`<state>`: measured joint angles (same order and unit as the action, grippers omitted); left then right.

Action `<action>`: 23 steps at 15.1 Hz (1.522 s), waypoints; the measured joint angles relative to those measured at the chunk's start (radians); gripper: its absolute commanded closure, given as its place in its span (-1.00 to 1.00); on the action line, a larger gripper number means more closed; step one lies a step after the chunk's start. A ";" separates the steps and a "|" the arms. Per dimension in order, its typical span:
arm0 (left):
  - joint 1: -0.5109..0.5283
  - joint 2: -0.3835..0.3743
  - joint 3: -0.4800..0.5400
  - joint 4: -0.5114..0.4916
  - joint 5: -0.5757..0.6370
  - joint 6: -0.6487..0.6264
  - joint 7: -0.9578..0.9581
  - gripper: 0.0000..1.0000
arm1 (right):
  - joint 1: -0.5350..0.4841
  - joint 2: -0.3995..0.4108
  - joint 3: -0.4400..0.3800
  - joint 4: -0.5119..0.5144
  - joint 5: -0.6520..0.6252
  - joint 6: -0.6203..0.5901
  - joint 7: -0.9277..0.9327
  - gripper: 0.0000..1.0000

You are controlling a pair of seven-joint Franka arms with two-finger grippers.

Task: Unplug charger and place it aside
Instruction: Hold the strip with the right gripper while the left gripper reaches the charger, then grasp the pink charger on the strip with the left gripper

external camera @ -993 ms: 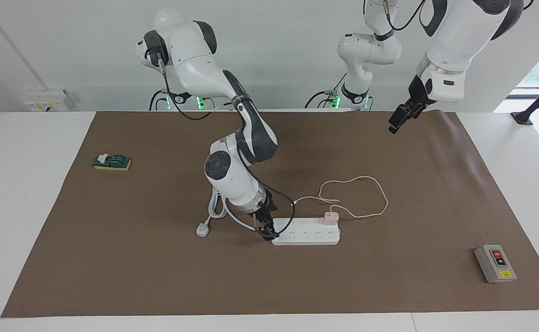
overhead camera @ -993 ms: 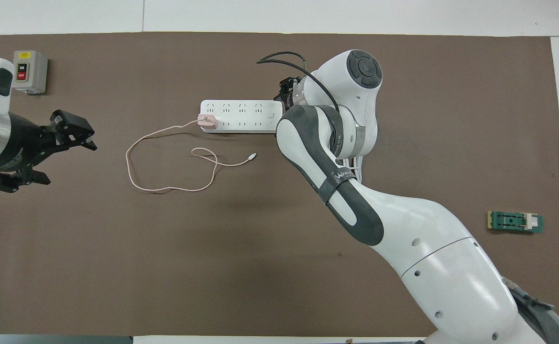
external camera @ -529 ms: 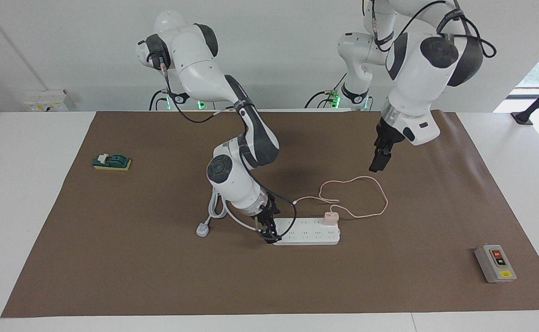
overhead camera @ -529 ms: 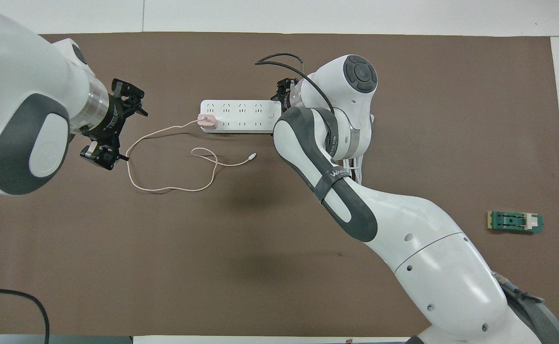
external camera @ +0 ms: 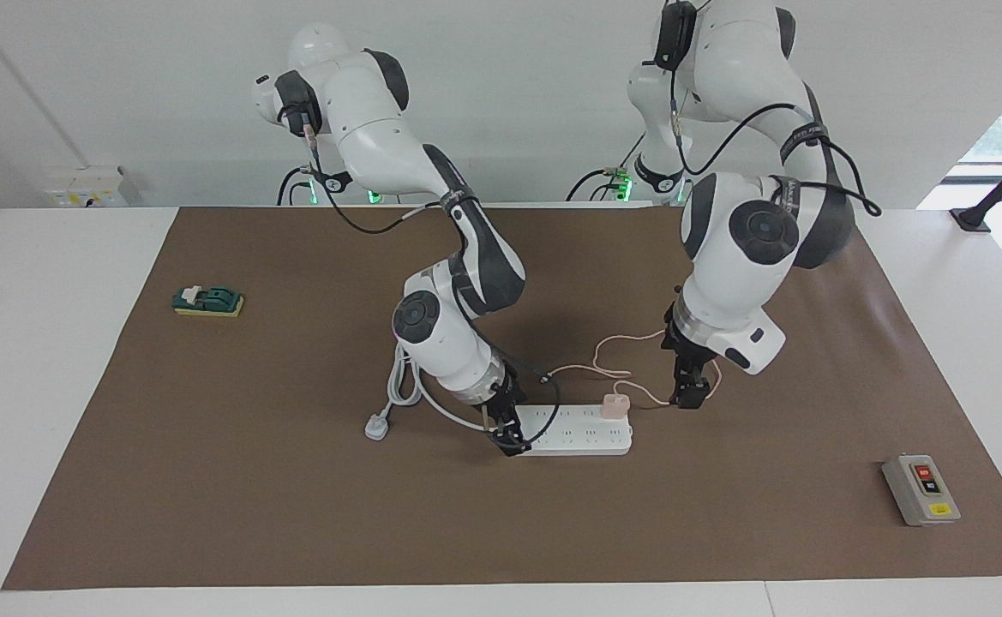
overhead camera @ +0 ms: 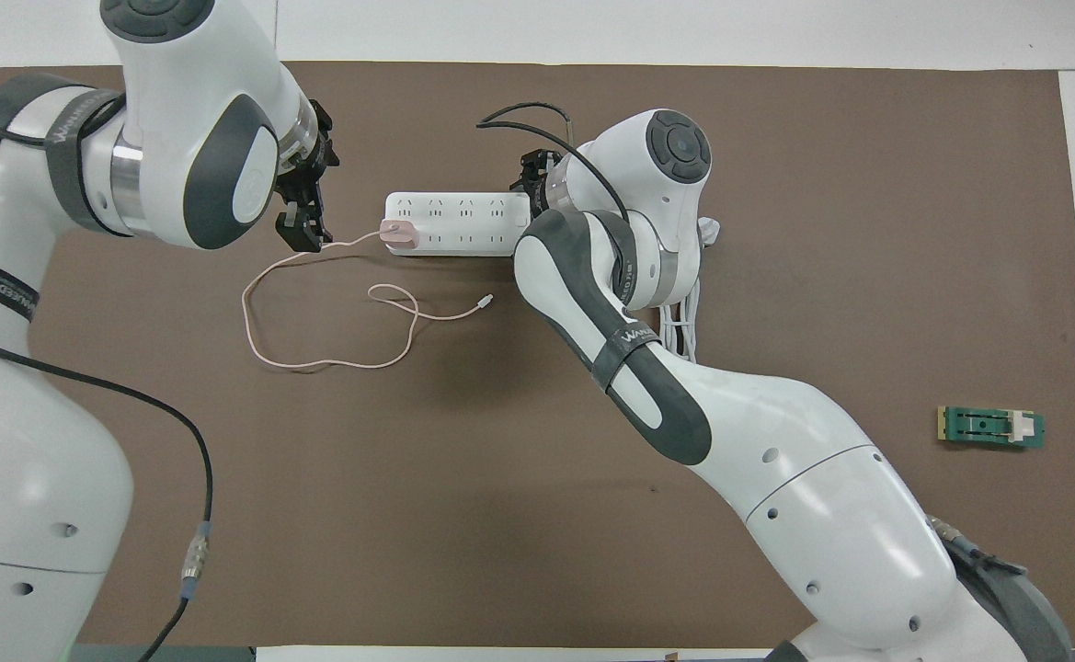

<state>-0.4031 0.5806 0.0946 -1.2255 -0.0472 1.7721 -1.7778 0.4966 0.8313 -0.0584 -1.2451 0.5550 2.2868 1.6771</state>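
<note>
The pale-pink charger (external camera: pixel 615 405) (overhead camera: pixel 399 234) sits plugged into the white power strip (external camera: pixel 582 437) (overhead camera: pixel 459 223), at the strip's end toward the left arm. Its thin pink cable (external camera: pixel 608 347) (overhead camera: pixel 316 364) loops on the mat nearer to the robots and ends in a white tip (overhead camera: pixel 486 300). My left gripper (external camera: pixel 690 396) (overhead camera: pixel 307 210) is open and well above the cable, near the charger and apart from it. My right gripper (external camera: pixel 507 439) (overhead camera: pixel 533 172) is down at the strip's other end, touching it.
The strip's thick white cord (external camera: pixel 404 386) and white three-pin plug (external camera: pixel 376 426) lie beside my right gripper. A grey switch box (external camera: pixel 921 489) stands toward the left arm's end. A green block (external camera: pixel 207 300) (overhead camera: pixel 990 428) lies toward the right arm's end. A brown mat (external camera: pixel 252 480) covers the table.
My left arm has swung in from the table's edge and come down toward the charger. My right gripper has stayed at the strip's end. The charger and cable have not moved.
</note>
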 measured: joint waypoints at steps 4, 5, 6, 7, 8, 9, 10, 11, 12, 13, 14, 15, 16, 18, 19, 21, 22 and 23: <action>-0.010 0.059 0.000 0.041 -0.001 0.031 -0.078 -1.00 | 0.003 0.008 -0.001 0.001 0.000 0.010 -0.028 -1.00; -0.016 0.064 0.000 0.042 -0.001 0.045 -0.098 -1.00 | 0.003 0.009 -0.002 0.001 0.000 0.010 -0.038 -1.00; -0.022 0.066 0.000 0.042 -0.001 0.049 -0.112 -1.00 | 0.002 0.009 -0.002 0.001 0.000 0.010 -0.045 -1.00; -0.029 0.066 0.000 0.042 -0.001 0.050 -0.121 -1.00 | 0.002 0.010 -0.003 0.001 0.000 0.010 -0.053 -1.00; -0.036 0.066 0.000 0.041 -0.002 0.051 -0.126 -1.00 | 0.001 0.011 -0.003 0.001 0.000 0.011 -0.057 -1.00; -0.041 0.066 0.000 0.039 -0.005 0.056 -0.127 -1.00 | 0.000 0.013 -0.003 0.001 0.000 0.011 -0.059 -1.00; -0.048 0.066 0.000 0.034 -0.006 0.067 -0.129 -1.00 | -0.002 0.016 -0.003 0.002 0.000 0.011 -0.061 -1.00; -0.053 0.066 0.000 0.024 -0.006 0.083 -0.130 -1.00 | -0.003 0.017 -0.003 0.002 0.000 0.011 -0.063 -1.00; -0.059 0.066 0.000 0.011 -0.007 0.096 -0.130 -1.00 | -0.005 0.018 -0.003 0.002 0.000 0.011 -0.068 -1.00; -0.064 0.066 0.000 -0.002 -0.007 0.106 -0.131 -1.00 | -0.006 0.019 -0.003 0.002 0.000 0.011 -0.074 -1.00; -0.069 0.064 0.000 -0.015 -0.007 0.115 -0.131 -1.00 | -0.006 0.019 -0.004 0.002 0.000 0.011 -0.077 -1.00; -0.073 0.062 0.000 -0.031 -0.007 0.124 -0.131 -1.00 | -0.006 0.019 -0.004 0.002 0.000 0.011 -0.077 -1.00; -0.076 0.058 0.000 -0.047 -0.007 0.135 -0.132 -1.00 | -0.006 0.019 -0.004 0.002 0.000 0.011 -0.077 -1.00; -0.078 0.047 0.000 -0.085 -0.007 0.162 -0.132 -1.00 | -0.006 0.019 -0.004 0.002 0.000 0.012 -0.077 -1.00; -0.079 0.041 0.000 -0.102 -0.007 0.169 -0.132 -1.00 | -0.006 0.020 -0.004 0.002 0.000 0.012 -0.077 -1.00; -0.081 0.027 0.000 -0.136 -0.007 0.179 -0.132 -1.00 | -0.007 0.020 -0.004 0.002 0.000 0.012 -0.077 -1.00; -0.082 0.021 0.000 -0.150 -0.007 0.186 -0.132 -1.00 | -0.007 0.020 -0.004 0.002 0.000 0.012 -0.077 -1.00; -0.083 0.016 0.001 -0.162 -0.007 0.196 -0.132 -1.00 | -0.007 0.020 -0.004 0.002 0.000 0.012 -0.077 -0.83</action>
<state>-0.4865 0.5967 0.0953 -1.3877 -0.0547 1.9684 -1.9098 0.4897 0.8514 -0.0622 -1.2430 0.5550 2.2993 1.6002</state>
